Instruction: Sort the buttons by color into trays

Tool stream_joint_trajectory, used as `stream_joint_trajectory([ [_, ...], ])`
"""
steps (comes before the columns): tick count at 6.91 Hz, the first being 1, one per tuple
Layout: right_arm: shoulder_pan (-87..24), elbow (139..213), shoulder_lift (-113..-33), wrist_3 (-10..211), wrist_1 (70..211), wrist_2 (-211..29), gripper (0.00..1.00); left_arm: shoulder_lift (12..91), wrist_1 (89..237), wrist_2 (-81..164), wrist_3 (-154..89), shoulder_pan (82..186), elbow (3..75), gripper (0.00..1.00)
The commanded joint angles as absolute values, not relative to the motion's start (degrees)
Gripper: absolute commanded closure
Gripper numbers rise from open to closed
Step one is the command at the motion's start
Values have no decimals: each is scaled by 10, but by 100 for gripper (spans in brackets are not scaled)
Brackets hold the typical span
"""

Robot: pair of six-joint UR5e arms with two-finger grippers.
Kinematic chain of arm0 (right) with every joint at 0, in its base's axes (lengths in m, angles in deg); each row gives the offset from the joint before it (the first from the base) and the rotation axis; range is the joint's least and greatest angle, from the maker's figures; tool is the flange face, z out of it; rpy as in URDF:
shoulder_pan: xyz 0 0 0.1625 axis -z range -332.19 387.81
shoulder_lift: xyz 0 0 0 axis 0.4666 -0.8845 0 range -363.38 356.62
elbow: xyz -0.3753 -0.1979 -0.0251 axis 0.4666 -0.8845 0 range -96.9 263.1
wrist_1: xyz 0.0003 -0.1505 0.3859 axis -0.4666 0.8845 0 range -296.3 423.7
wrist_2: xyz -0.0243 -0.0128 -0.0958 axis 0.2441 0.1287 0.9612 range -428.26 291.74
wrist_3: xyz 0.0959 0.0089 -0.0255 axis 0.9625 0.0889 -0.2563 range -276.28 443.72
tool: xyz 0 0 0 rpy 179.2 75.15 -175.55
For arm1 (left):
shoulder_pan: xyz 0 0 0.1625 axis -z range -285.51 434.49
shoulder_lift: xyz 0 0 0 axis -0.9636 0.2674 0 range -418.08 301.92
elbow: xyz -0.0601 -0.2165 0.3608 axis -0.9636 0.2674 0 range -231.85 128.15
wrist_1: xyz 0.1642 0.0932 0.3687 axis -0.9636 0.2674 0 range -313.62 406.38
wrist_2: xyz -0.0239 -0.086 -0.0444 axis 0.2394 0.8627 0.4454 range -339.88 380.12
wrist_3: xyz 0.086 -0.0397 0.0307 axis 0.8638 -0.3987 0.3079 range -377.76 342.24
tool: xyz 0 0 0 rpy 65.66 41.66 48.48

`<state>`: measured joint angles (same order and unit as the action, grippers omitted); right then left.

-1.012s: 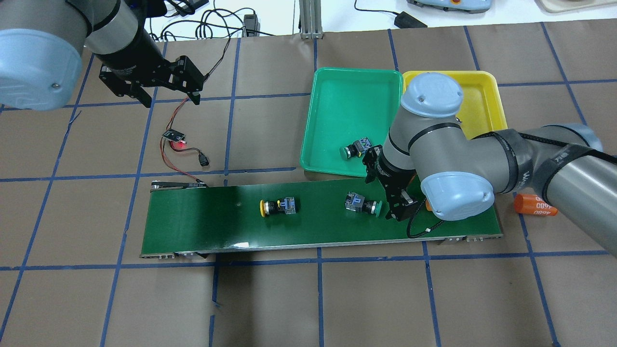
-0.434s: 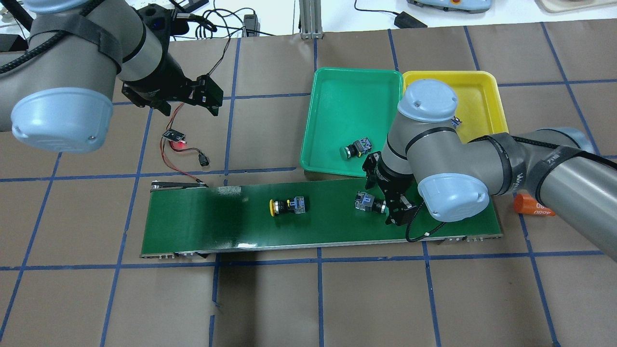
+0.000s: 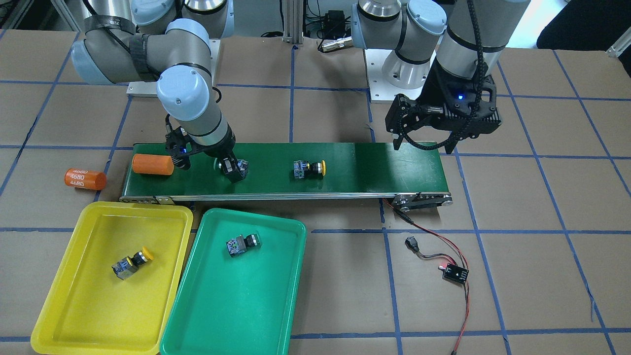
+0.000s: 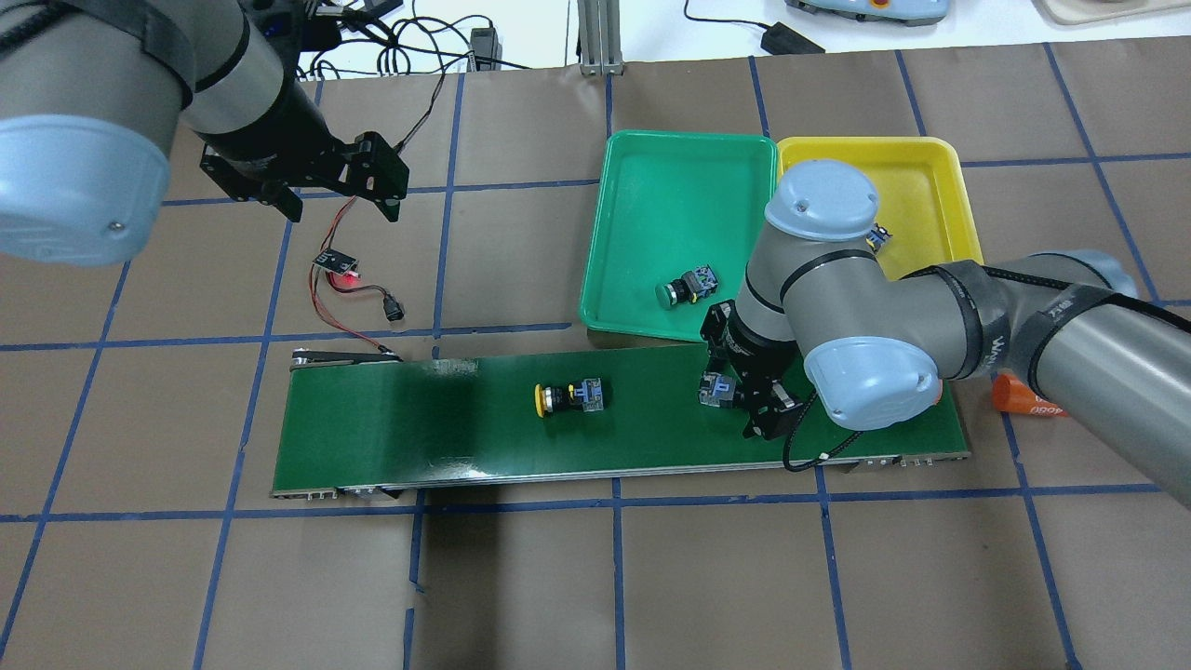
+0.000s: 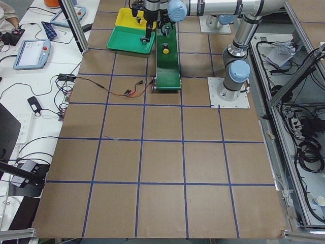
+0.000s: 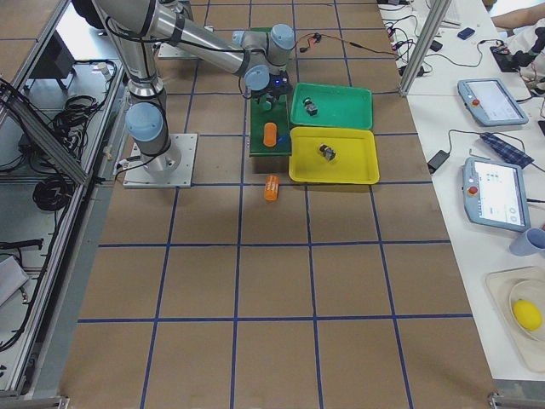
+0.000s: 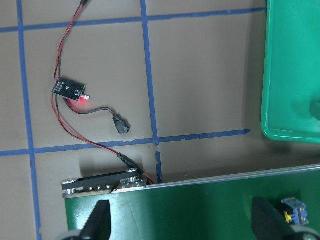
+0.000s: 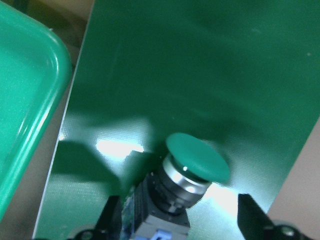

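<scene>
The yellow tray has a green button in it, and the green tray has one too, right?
Not quite. In the front-facing view, the push-button switch in the shallow yellow plastic tray has a yellow cap. The shallow green plastic tray does hold a green-capped switch.

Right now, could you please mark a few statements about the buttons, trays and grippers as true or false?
1. The green tray holds one green-capped button. True.
2. The yellow tray is empty. False: a yellow-capped button lies in it.
3. The right gripper is open astride the belt's green button. True.
4. The left gripper grips a yellow button. False: it is open and empty; the belt's yellow button lies free.
5. Both orange cylinders are on the conveyor belt. False: one cylinder is, the other cylinder lies on the table.
</scene>
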<state>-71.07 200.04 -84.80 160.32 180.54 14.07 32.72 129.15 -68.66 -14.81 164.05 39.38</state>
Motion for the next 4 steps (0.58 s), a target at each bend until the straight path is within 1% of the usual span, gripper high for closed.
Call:
stream_joint_trajectory([
  [1,-710,1994,-850,1608,1804,141,100,342,1406,-687,-148,1615,342,0],
  [2,-709,1982,-851,1608,1803,145,100,335,1401,-686,-148,1615,359,0],
  [4,-698,1905,-852,1596,1764,150,100,311,1398,-687,-148,1615,386,0],
])
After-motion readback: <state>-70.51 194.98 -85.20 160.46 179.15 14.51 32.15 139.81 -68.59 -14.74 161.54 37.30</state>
